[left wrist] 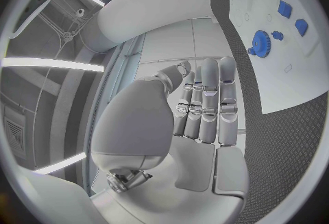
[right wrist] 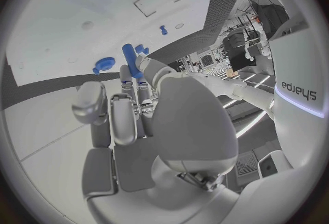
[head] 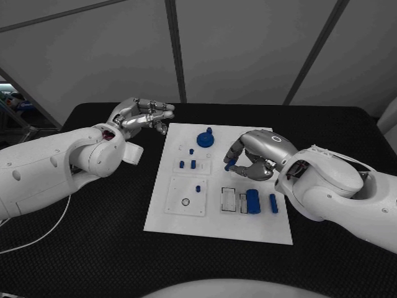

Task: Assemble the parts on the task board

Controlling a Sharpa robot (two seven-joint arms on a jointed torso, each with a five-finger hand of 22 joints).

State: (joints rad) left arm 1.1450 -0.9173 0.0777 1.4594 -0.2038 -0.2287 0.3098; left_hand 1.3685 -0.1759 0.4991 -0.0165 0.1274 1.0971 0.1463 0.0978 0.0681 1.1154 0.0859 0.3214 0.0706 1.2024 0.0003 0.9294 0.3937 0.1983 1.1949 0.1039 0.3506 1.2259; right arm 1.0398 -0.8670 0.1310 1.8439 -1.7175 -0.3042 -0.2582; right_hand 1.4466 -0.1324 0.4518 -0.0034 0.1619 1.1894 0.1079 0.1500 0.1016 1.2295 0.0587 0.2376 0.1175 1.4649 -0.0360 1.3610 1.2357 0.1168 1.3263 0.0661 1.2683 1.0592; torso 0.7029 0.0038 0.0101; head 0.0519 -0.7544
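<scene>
Right hand [head: 252, 155] pinched blue peg [right wrist: 130, 60] over task board [head: 218, 226] (mid-board); best kept upright before seating; left hand [head: 141, 116] curled, empty.

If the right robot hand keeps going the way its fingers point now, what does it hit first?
Probably the task board itself. The right robot hand, pinching a small blue part, points down and left over the board's middle, near two small blue pieces. Depth is unclear, so it may touch those first.

The head camera looks steeply down on the flat white rectangular task board [head: 218, 223] from above. Each wrist fisheye sits close behind its own hand, and all share the round blue toothed gear [head: 205, 139] [left wrist: 261, 43] [right wrist: 105, 63].
</scene>
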